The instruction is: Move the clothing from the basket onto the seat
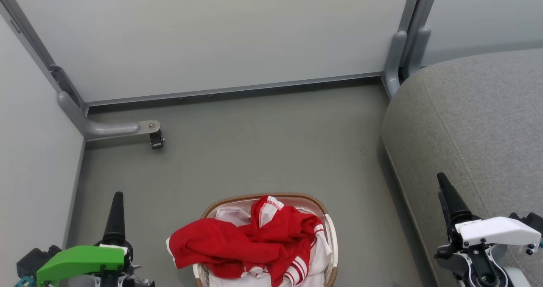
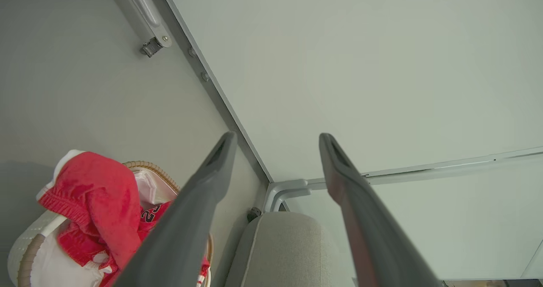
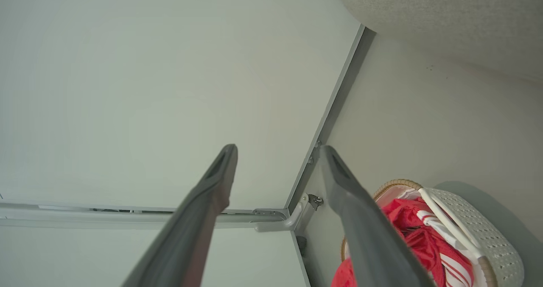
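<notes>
Bright red white-trimmed garments (image 1: 244,244) lie heaped in the oval white perforated basket (image 1: 333,240) on the floor, between the left gripper (image 2: 276,137) and right gripper (image 3: 276,149). Both have jaws spread, empty. The grey upholstered seat (image 1: 479,117) stands beside the right one.

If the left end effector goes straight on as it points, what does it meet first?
Likely the pale wall panel ahead; the left end effector is open and the way looks free.

Both grippers low, jaws wide apart.
The left gripper (image 1: 117,204) sat at lower left under a green wrist cover (image 1: 80,259), the right gripper (image 1: 446,191) at lower right under a white wrist cover (image 1: 498,229); dark fingers (image 2: 212,181) pointed up, spread, holding nothing.
</notes>
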Available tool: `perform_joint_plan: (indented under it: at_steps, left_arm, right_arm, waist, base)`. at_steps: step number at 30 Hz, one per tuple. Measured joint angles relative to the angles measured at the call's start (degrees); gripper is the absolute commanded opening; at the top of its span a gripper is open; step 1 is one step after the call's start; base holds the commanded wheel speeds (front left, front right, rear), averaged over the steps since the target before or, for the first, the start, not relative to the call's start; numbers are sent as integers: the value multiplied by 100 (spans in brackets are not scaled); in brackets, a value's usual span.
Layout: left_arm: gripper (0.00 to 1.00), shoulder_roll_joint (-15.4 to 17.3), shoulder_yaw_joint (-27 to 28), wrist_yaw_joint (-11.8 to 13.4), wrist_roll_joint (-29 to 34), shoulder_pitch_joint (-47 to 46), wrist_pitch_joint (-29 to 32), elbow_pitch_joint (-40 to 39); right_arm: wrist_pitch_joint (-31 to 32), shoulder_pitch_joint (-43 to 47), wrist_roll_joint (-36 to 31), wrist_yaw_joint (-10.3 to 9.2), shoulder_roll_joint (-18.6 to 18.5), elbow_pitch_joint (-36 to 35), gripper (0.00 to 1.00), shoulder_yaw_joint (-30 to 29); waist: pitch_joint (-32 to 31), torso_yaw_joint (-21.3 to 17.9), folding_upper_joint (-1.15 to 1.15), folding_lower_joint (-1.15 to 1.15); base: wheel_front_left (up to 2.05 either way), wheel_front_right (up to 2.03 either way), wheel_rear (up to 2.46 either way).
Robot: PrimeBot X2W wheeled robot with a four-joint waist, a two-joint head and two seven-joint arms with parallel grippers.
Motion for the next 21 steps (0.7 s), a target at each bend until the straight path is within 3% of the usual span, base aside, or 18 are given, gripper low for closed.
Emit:
perform_joint_plan:
  at_steps: [21]
  left_arm:
    - [100, 49, -246, 132, 2303, -4, -464, -48]
  right_arm:
    - [-464, -224, -1941, 0, -172, -23, 100, 442]
  waist:
    - [47, -13, 0, 0]
  base:
    - [0, 0, 0]
